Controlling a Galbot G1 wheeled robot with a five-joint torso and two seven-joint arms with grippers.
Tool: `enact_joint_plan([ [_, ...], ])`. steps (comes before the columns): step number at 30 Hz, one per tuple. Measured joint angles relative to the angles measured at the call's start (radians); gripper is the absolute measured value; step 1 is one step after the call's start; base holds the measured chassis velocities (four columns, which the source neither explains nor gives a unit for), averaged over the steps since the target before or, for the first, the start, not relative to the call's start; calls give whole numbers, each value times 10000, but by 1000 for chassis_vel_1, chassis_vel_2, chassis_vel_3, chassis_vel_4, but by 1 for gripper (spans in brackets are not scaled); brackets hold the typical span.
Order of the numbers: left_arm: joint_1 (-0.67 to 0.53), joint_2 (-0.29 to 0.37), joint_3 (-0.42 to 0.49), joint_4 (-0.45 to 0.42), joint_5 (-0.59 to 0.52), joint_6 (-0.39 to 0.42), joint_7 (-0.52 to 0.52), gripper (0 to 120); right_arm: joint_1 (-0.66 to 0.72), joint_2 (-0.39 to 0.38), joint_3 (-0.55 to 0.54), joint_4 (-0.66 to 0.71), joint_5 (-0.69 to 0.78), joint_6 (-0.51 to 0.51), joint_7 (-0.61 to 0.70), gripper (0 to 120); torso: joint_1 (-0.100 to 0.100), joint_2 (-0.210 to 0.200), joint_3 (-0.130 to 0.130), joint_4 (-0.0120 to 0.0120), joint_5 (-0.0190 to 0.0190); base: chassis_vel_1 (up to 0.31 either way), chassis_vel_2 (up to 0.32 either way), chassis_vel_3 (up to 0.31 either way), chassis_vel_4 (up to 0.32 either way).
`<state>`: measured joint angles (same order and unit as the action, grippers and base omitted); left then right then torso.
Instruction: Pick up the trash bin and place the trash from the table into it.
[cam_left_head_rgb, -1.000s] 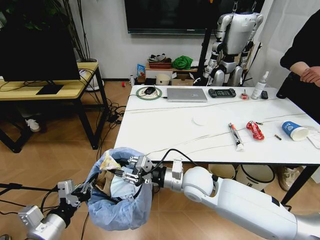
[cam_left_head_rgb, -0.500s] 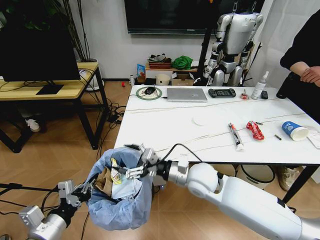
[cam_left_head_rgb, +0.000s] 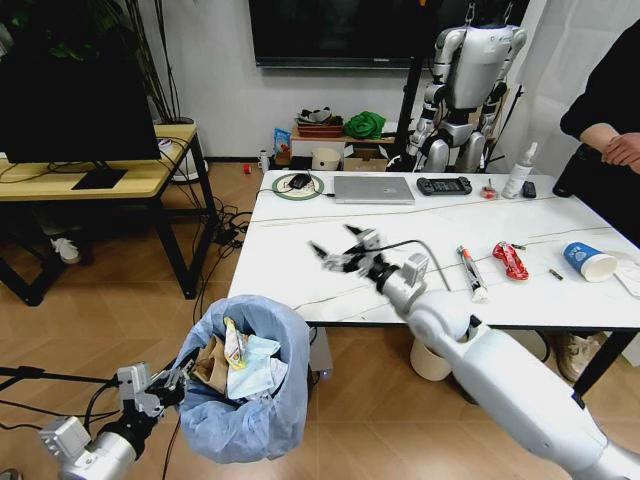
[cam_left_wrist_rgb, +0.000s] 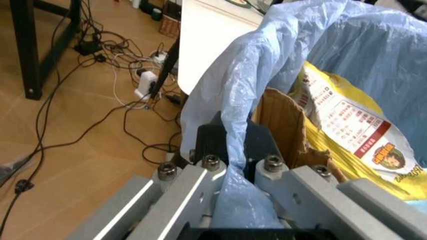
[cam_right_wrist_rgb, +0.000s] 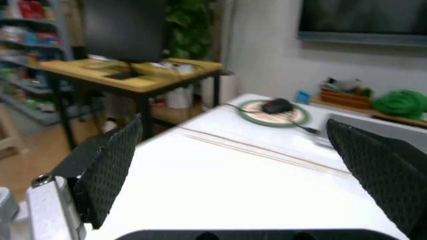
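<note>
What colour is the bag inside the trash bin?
Light blue, crinkly and see-through; the trash bin shows best in the head view.

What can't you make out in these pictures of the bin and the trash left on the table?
- Bottom of the trash bin, head view: hidden under the cardboard and yellow wrapper.
- Small dark scrap on the table, head view: too small to identify.
- Left gripper, left wrist view: the bag covers its fingertips on the rim.
- White paper, head view: cut off by the edge.

One trash bin (cam_left_head_rgb: 243, 385), one white tube (cam_left_head_rgb: 470, 272), one red wrapper (cam_left_head_rgb: 511, 260), one blue paper cup (cam_left_head_rgb: 587, 262) — one table (cam_left_head_rgb: 330, 250).
</note>
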<state>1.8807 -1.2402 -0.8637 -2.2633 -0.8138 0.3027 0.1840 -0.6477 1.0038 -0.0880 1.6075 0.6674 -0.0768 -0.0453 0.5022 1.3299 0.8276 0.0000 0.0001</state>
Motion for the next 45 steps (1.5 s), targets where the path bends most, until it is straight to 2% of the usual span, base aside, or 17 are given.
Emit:
enact_joint_plan([
  [3, 0, -35, 0, -14, 1, -8, 8, 0, 225, 115, 154, -581, -39, -207, 143, 100, 0, 0, 0, 0, 1, 0, 0, 0, 0],
  [8, 49, -80, -30, -95, 12, -28, 26, 0, 952, 821, 797, -2610, -852, -970, -336, 100, 1, 0, 1, 3, 3, 0, 0, 0, 0],
  [18, 46, -230, 8, -146, 94, -53, 53, 0, 1512, 1126, 662, -4642, -1694, -1577, -1099, 100, 2, 0, -1, 0, 0, 0, 0, 0, 0],
  [28, 140, -255, -55, -198, 103, -83, 98, 0, 2085, 1676, 474, -5822, -2080, -1457, -1345, 100, 1, 0, -1, 2, -1, 0, 0, 0, 0],
  [41, 103, -229, -39, -178, 106, -92, 111, 0, 2426, 1886, 639, -6527, -2052, -1612, -1277, 100, 0, 0, 0, 0, -1, 0, 0, 0, 0],
  [45, 92, -187, -40, -164, 90, -93, 111, 0, 2521, 2028, 774, -6770, -1887, -1777, -1162, 88, 0, 0, 0, 1, -1, 0, 0, 0, 0],
])
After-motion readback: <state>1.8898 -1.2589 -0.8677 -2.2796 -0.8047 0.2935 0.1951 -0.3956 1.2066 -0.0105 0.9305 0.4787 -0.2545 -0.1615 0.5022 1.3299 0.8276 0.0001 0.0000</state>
